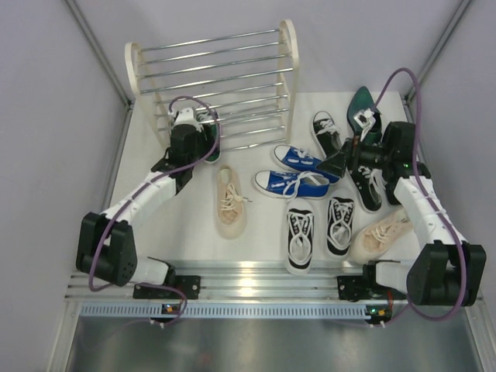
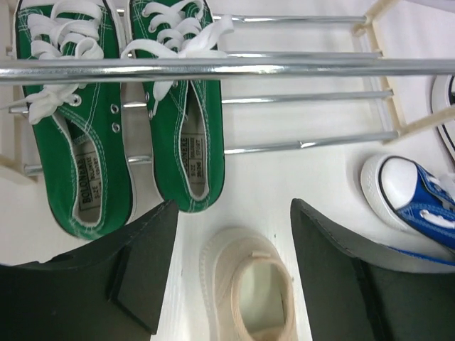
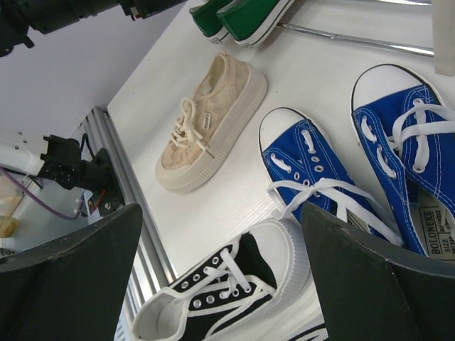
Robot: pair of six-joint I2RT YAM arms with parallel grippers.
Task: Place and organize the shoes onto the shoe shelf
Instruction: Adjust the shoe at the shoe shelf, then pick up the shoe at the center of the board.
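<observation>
Neatly, green sneakers [image 2: 106, 135] rest on shelf [image 2: 306, 67]

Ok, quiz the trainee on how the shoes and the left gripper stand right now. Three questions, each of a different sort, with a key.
1. True or false: the green sneakers rest on the rods of the shoe shelf.
2. In the top view, how many blue sneakers are there?
3. Which shoe lies below the open left gripper?
A. a blue sneaker
B. the beige shoe
C. a black-and-white sneaker

Key: 1 true; 2 two; 3 B.
</observation>
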